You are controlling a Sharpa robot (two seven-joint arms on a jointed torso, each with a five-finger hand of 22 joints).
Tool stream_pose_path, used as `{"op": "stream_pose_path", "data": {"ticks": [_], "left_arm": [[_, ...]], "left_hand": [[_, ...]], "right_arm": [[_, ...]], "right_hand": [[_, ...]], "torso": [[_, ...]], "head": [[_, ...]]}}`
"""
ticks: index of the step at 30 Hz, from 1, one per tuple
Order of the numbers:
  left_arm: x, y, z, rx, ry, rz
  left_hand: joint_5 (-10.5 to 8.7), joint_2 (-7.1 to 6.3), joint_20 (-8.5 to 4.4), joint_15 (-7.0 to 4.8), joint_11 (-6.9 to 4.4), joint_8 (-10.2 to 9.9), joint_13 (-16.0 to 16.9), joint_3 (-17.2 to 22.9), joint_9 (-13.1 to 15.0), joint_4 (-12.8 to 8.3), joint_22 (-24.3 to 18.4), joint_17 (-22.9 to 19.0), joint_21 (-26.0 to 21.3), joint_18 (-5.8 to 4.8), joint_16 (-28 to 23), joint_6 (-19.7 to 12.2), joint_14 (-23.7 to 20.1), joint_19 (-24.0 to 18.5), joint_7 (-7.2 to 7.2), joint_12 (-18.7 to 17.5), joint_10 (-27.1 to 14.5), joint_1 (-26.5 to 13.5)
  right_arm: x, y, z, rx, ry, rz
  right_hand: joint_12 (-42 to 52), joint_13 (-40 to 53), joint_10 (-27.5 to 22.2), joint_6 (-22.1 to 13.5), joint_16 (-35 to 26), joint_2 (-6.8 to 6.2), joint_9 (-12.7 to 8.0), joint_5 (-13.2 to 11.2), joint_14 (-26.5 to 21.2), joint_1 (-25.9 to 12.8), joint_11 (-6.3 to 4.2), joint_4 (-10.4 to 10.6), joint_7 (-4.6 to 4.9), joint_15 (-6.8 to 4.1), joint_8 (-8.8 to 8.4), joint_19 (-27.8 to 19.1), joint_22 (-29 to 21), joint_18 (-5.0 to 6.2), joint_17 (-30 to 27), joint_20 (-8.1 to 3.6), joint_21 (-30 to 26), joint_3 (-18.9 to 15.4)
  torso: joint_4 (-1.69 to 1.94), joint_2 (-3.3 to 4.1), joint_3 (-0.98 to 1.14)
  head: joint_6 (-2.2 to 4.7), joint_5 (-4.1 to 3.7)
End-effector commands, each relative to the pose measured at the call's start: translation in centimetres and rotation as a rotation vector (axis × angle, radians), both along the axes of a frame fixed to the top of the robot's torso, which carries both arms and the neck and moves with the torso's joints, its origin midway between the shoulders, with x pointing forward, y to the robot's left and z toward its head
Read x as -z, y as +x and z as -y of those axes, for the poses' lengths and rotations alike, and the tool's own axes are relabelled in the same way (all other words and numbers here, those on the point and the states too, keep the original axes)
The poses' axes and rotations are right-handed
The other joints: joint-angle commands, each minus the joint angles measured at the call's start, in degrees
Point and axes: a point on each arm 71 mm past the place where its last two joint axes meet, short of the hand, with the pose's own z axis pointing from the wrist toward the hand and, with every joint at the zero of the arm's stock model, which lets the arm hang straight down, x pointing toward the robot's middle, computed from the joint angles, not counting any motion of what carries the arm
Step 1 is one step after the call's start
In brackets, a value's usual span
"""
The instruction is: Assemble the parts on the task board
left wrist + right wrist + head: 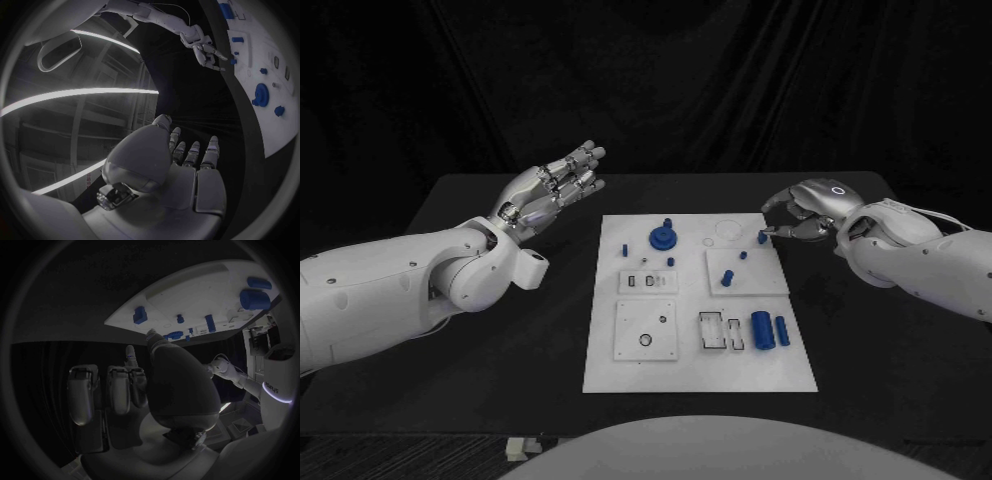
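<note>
Nearest the head camera, at the 6 o'clock end of the white task board [697, 375], two blue cylinders [763, 330] lie side by side near an open slot. The board sits mid-table [488, 380] with more blue parts toward 12 o'clock, among them a round knob [662, 237].

At 2 o'clock the right hand [805, 212] curls over the board's far corner, fingertips close to a small blue peg [762, 236] but not yet touching it. I judge this the pick-up of that peg; next comes a firm pinch, a lift, and a carry to its socket.

At 10 o'clock the left hand [557, 185] hovers off the board, fingers spread, holding nothing.

Its wrist view shows the right hand's fingers [209, 55] from the side, bent at the board's edge, which the head view foreshortens.
</note>
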Motion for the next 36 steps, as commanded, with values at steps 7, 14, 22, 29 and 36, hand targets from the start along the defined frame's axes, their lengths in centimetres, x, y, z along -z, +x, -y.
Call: {"op": "stream_pose_path", "data": {"ticks": [7, 14, 22, 29, 36], "left_arm": [[-0.1, -0.1, 0.1, 0.008, -0.015, 0.008], [-0.1, -0.1, 0.1, 0.008, -0.015, 0.008], [-0.1, -0.1, 0.1, 0.009, -0.015, 0.008], [0.0, -0.1, 0.1, 0.009, -0.015, 0.007], [0.0, -0.1, 0.1, 0.011, -0.014, 0.005]], "left_hand": [[0.29, -0.12, -0.01, 0.35, 0.26, 0.3, 0.0, 0.3, 0.1, 0.0, 0.1, 0.1, 0.3, 1.02, 0.3, 0.2, 0.0, 0.3, -0.02, -0.1, 0.0, 0.7], [0.29, -0.12, -0.01, 0.35, 0.26, 0.3, 0.0, 0.3, 0.1, 0.0, 0.1, 0.1, 0.3, 1.02, 0.3, 0.2, 0.0, 0.3, -0.02, -0.1, 0.0, 0.7], [0.29, -0.12, -0.01, 0.35, 0.26, 0.3, 0.0, 0.3, 0.1, 0.0, 0.1, 0.1, 0.3, 1.02, 0.3, 0.2, 0.0, 0.3, -0.02, -0.1, 0.0, 0.7], [0.29, -0.12, -0.01, 0.35, 0.26, 0.3, 0.0, 0.3, 0.1, 0.0, 0.1, 0.1, 0.3, 1.02, 0.3, 0.2, 0.0, 0.3, -0.02, -0.1, 0.0, 0.7], [0.29, -0.12, -0.01, 0.35, 0.26, 0.3, 0.0, 0.3, 0.1, 0.0, 0.1, 0.1, 0.3, 1.02, 0.3, 0.2, 0.0, 0.3, -0.02, -0.1, 0.0, 0.7]], "right_arm": [[0.6, -0.1, -0.1, -0.003, -0.007, -0.037], [0.9, -0.2, -0.1, 0.001, -0.015, -0.065], [1.2, -0.3, -0.2, 0.003, -0.021, -0.086], [1.5, -0.3, -0.2, 0.002, -0.024, -0.096], [1.7, -0.3, -0.2, 0.005, -0.029, -0.100]], "right_hand": [[0.2, 15.1, 6.1, 0.5, 0.2, 0.11, -0.1, -0.2, 6.0, -0.5, 0.14, 0.1, 0.32, -0.06, 0.24, 5.8, 14.9, -0.79, 15.1, -0.09, -0.2, 0.0], [0.2, 15.1, 6.1, 1.1, 0.2, -0.03, 0.0, -0.6, 6.0, 0.0, 0.25, 0.0, 0.44, 0.03, 0.53, 5.6, 14.8, -0.71, 15.1, 0.00, -0.5, 0.0], [0.2, 15.1, 6.1, 1.4, 0.2, -0.09, 0.0, -0.7, 6.0, 0.2, 0.30, 0.0, 0.50, 0.07, 0.67, 5.5, 14.7, -0.64, 15.1, 0.04, -0.7, 0.1], [0.2, 15.1, 6.1, 1.6, 0.2, -0.09, 0.0, -0.8, 6.0, 0.3, 0.36, 0.1, 0.58, 0.11, 0.82, 5.4, 14.7, -0.60, 15.1, 0.08, -0.9, 0.0], [0.2, 15.1, 6.1, 2.0, 0.2, -0.03, 0.1, -0.7, 6.0, 0.5, 0.43, 0.0, 0.67, 0.18, 1.01, 5.1, 14.5, -0.49, 15.1, 0.14, -1.2, 0.1]], "torso": [[0.03, 0.00, -0.02], [-0.01, 0.02, -0.02], [0.01, 0.02, -0.02], [0.02, 0.01, -0.01], [0.01, 0.02, -0.01]], "head": [[-0.01, 0.17], [-0.01, 0.20], [-0.01, 0.12], [-0.01, 0.08], [-0.01, 0.02]]}}
